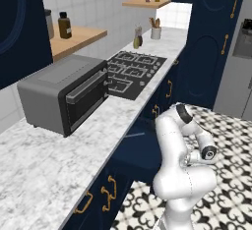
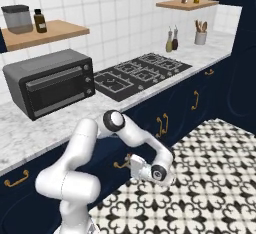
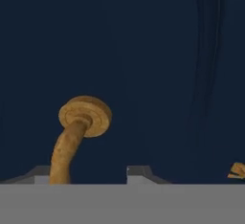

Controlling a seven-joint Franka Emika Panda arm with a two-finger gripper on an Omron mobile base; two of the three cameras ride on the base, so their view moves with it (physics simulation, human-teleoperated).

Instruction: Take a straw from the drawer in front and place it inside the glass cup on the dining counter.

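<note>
In the hand view a gold handle [image 3: 76,132] curves up at the left between the finger tips [image 3: 42,174], its round mount pressed on the navy drawer [image 3: 143,65] front. The gripper [image 3: 88,176] sits right at it — jaws a moderate way apart around the stem, whether touching cannot be told. In the right base view the toaster oven [image 2: 50,82] stands left on the marble worktop [image 2: 30,128], the stove [image 2: 142,73] further right — the arm reaching low toward the cabinets.
</note>
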